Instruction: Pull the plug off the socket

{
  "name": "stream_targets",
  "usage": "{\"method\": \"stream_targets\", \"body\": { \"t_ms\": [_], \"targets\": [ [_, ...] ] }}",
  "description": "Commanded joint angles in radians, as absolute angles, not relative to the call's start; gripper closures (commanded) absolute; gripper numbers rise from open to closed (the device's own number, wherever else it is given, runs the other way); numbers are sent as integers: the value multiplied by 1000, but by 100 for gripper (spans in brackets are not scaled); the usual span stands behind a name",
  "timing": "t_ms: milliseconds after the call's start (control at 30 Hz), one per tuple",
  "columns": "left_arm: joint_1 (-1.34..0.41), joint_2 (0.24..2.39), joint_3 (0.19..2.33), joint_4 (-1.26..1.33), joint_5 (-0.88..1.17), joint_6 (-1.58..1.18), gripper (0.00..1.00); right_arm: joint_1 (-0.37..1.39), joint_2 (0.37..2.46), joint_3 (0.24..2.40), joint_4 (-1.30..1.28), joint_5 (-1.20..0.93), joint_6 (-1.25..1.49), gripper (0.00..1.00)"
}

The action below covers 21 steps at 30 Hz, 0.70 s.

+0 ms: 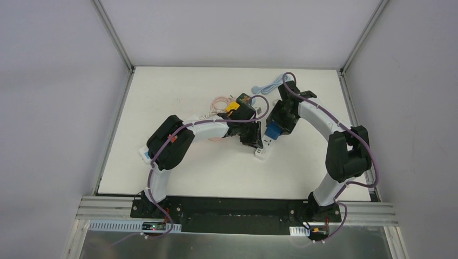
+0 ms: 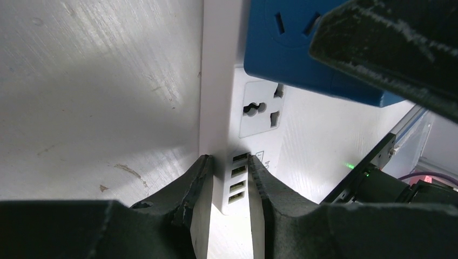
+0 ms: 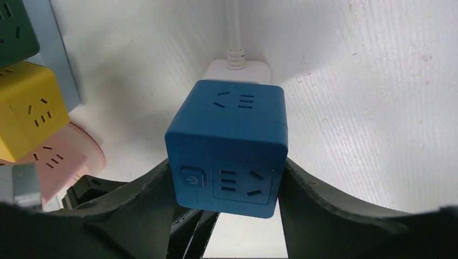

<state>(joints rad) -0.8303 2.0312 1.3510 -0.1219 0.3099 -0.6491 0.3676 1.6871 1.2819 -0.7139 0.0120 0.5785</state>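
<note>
1. Two things are hidden from above: the fingers of my left claw (image 1: 251, 138) are under its own wrist, and the white power strip (image 1: 262, 154) shows only its near end between my two arms.
2. From my left wrist, the left claw (image 2: 229, 162) is narrow, pinched on the strip's end with one finger touching each side; four USB slots (image 2: 237, 181) stand in a column between the fingers; one free socket face (image 2: 262, 105) lies just beyond.
3. Past that socket, at mid-table, the blue cube plug (image 2: 286, 54) sits on the strip; the frame's top cuts it off, and a dark finger (image 2: 389, 48) of my right claw covers part of it; whether its pins are seated I cannot tell.
4. Three spare cubes crowd the left edge of my right wrist's view, all cut off: one green cube (image 3: 13, 29), one yellow cube (image 3: 29, 108), one pink cube (image 3: 51, 167).
5. My right claw (image 3: 227, 186) grips the blue cube plug by two opposite sides; one white cord (image 3: 235, 32) leaves the strip behind it.
</note>
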Motion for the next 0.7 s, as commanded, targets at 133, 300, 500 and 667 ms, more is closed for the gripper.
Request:
{"method": "stream_targets", "body": {
  "t_ms": [133,300,500,667],
  "targets": [
    [-843,2114,1285,-283,155,-544,73,348,1673,1414,-737,-271,589,100],
    [-844,2118,1297,-302,140,-528,73,348,1546,1214,-483,-275,508,100],
    [-842,2115,1293,-307,131,-508,75,356,1647,1343,-689,-155,587,100],
    [-843,2118,1289,-303,142,-505,75,373,1744,1468,-854,-60,645,100]
  ]
}}
